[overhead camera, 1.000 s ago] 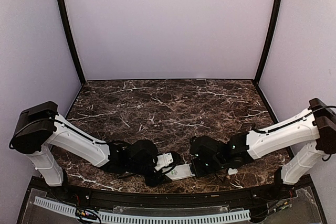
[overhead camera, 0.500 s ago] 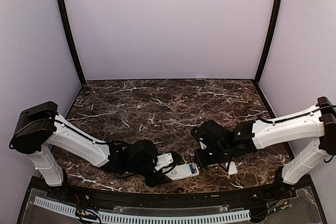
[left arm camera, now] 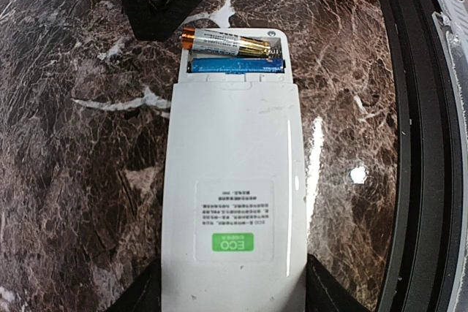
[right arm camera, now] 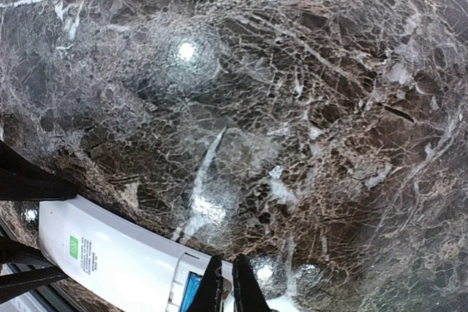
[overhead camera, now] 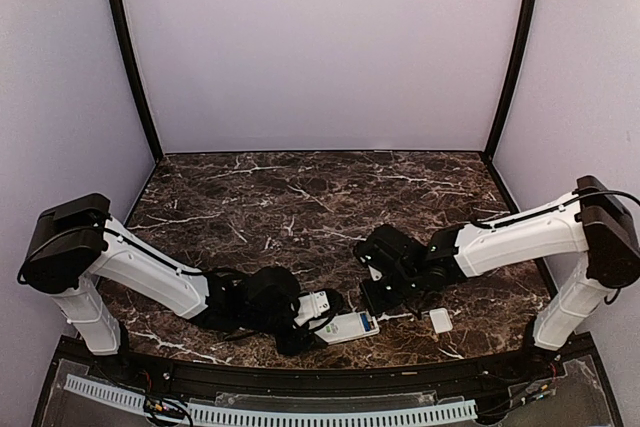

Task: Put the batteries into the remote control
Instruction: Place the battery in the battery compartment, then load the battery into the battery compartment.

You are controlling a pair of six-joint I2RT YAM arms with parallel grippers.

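White remote control (left arm camera: pixel 230 180) (green label (left arm camera: pixel 234 242)), brown white-veined table (left arm camera: pixel 73 144)

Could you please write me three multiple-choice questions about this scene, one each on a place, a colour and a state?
1. Where is the small white cover relative to the remote?
A. clipped onto it
B. on the table, apart from it
C. underneath it

2. What colour is the ECO patch on the remote's back?
A. red
B. green
C. yellow

3. The remote's battery compartment is:
A. open
B. covered
C. taped over

Answers:
1 B, the cover lies alone on the table to the remote's right.
2 B, the left wrist view shows it green.
3 A, a battery shows inside.
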